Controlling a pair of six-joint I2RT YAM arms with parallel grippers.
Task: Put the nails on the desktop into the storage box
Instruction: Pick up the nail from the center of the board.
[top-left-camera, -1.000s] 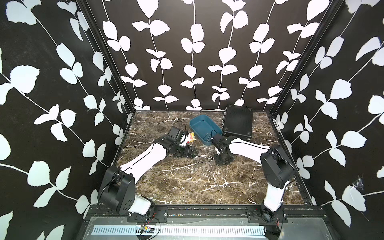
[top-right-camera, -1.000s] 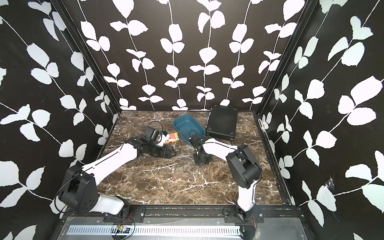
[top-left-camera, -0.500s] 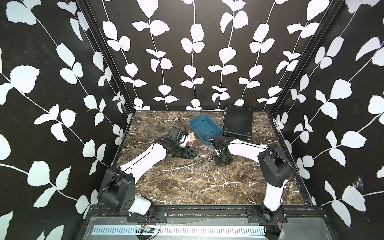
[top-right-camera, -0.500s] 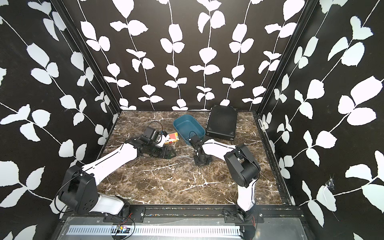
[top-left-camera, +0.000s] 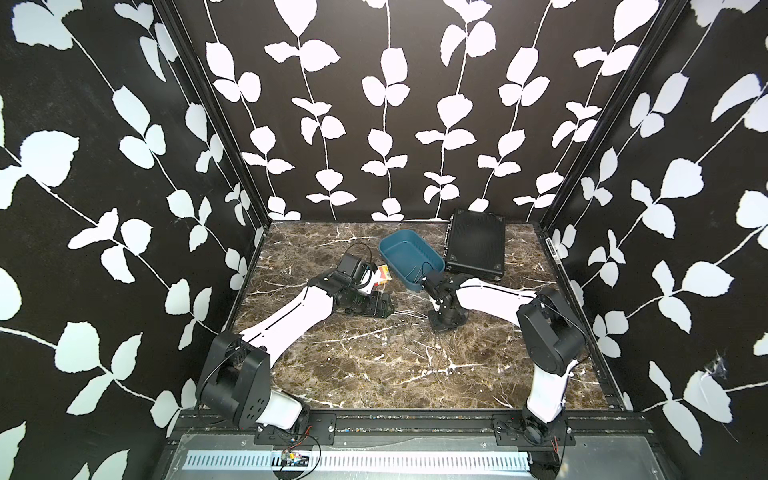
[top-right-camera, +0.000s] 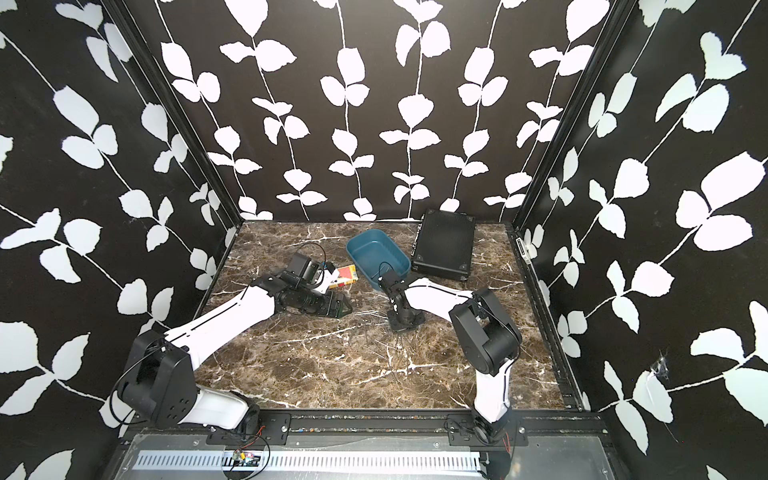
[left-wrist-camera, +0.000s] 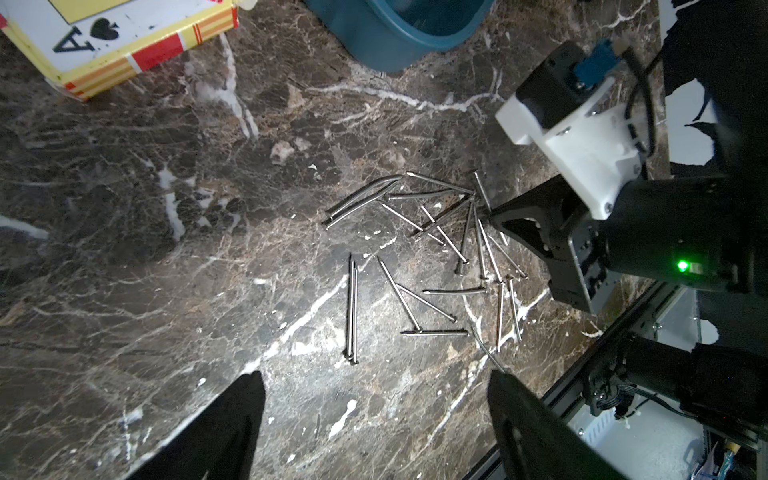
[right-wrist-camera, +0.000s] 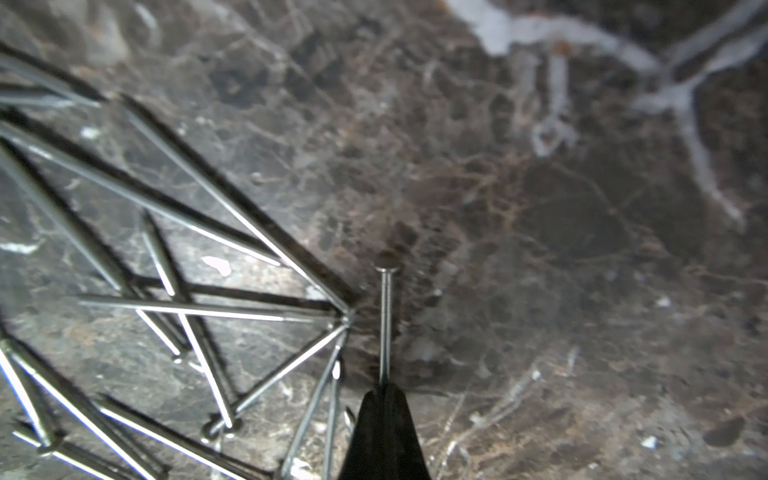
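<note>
Right wrist: right tool (right-wrist-camera: 384, 388), pointing down, pinches nail (right-wrist-camera: 386, 316).

In both top views the desktop (top-left-camera: 374, 374) fills the lower middle of the frame. The box (top-left-camera: 401, 251) sits at its upper centre, the case (top-left-camera: 476, 245) just right of it, the card box (top-left-camera: 383, 275) just left. Below the box, the nails (left-wrist-camera: 466, 232) lie scattered at mid-desktop, between the left gripper (top-left-camera: 384, 305) and the right gripper (top-left-camera: 442, 328). One nail (right-wrist-camera: 385, 324) sticks out from the right gripper's tips, at the heap's right edge.
</note>
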